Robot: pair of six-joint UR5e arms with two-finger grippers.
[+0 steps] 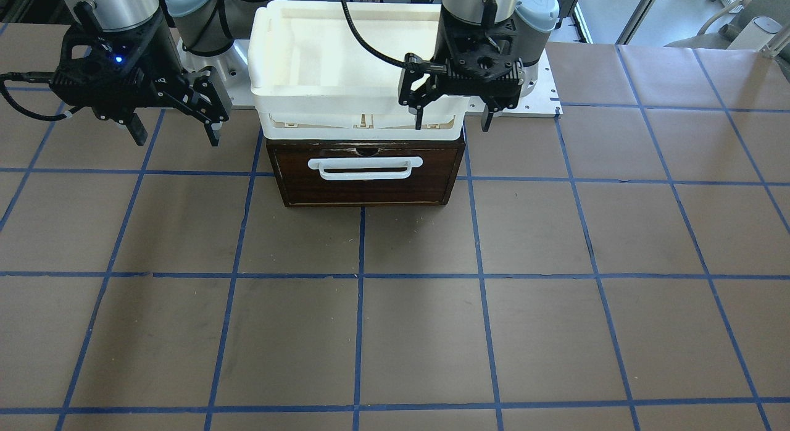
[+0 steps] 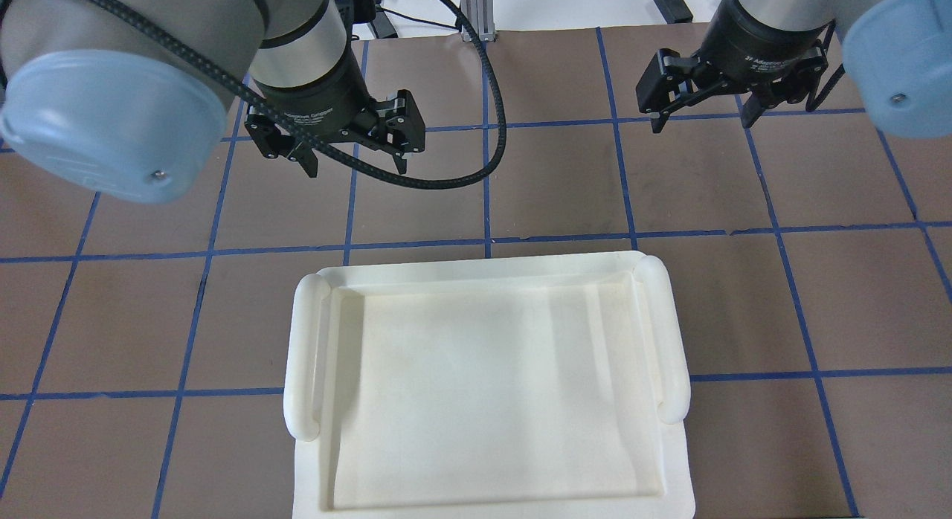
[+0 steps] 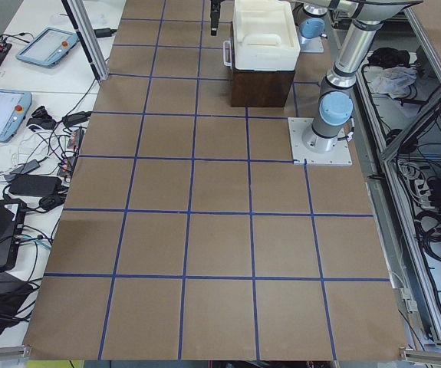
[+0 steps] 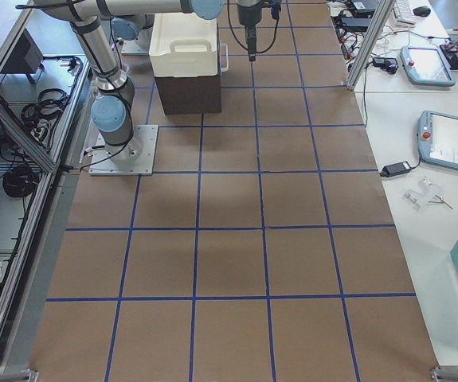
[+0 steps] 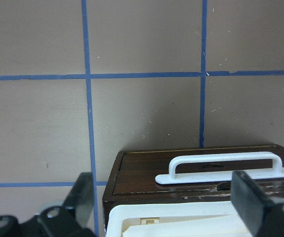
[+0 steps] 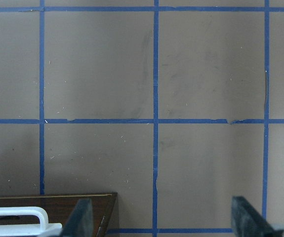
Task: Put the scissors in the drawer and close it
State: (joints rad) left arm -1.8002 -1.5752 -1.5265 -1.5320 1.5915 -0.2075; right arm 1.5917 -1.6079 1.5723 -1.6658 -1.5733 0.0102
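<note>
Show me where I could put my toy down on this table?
The brown table in front of the drawer is bare, out to its edges. The white bin on top is empty. It is crowded only beside the drawer, where the left gripper and right gripper hang open.

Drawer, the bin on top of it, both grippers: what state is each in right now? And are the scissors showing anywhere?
Drawer: shut, front flush with its case; white handle not gripped.
White bin: resting on top of the drawer case, empty.
Left gripper: open, holding nothing.
Right gripper: open, holding nothing.
Scissors: not visible in any view.
</note>
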